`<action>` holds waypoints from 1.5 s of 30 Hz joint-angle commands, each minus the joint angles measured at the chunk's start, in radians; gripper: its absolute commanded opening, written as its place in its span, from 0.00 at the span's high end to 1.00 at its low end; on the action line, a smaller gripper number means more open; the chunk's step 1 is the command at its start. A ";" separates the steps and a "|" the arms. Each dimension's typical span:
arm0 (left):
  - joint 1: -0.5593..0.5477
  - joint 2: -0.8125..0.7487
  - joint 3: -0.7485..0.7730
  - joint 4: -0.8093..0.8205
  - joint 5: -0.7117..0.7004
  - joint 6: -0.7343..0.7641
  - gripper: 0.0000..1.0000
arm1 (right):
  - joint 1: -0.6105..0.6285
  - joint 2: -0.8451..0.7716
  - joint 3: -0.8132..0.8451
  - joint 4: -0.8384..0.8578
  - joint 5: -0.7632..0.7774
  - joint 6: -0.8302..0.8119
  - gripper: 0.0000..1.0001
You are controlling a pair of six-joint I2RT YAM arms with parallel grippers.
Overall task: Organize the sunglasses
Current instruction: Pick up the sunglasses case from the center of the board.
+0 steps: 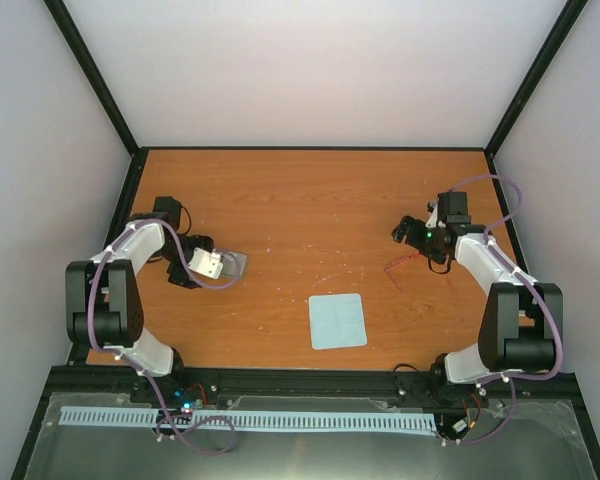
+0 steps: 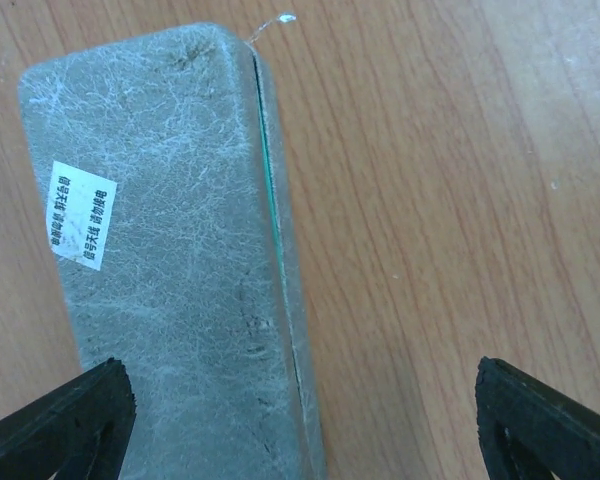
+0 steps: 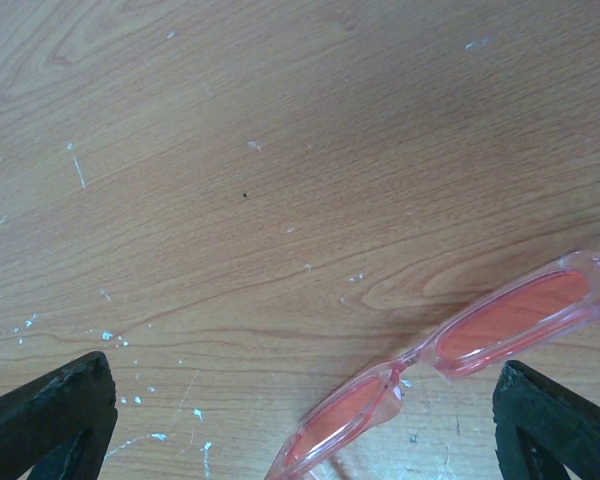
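Note:
The sunglasses (image 3: 450, 360), red-pink and translucent, lie on the wooden table; in the top view they (image 1: 401, 263) show as a thin red shape just below my right gripper (image 1: 412, 234). In the right wrist view my right gripper (image 3: 305, 420) is open above the table, with the frame between the fingertips, towards the right one. The grey case (image 2: 170, 250) lies shut, a teal seam along its edge and a white label on top. My left gripper (image 2: 305, 415) is open over its near end, fingers wide apart. In the top view the case (image 1: 230, 264) is partly hidden by my left gripper (image 1: 205, 266).
A light blue square cloth (image 1: 338, 321) lies flat at the middle front of the table. Black frame posts rise at the table's back corners. White walls enclose the table.

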 commanded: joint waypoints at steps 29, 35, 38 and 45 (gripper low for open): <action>-0.029 0.223 0.196 -0.025 0.024 -0.192 0.05 | 0.000 0.099 0.041 0.039 -0.024 0.006 0.00; -0.030 0.228 0.201 -0.015 0.033 -0.189 0.05 | 0.000 0.119 0.045 0.045 -0.031 0.009 0.00; -0.030 0.239 0.190 -0.015 0.009 -0.187 0.07 | 0.001 0.126 0.048 0.047 -0.036 0.010 0.00; -0.030 0.247 0.179 -0.013 -0.009 -0.193 0.45 | 0.000 0.121 0.050 0.038 -0.032 0.001 0.00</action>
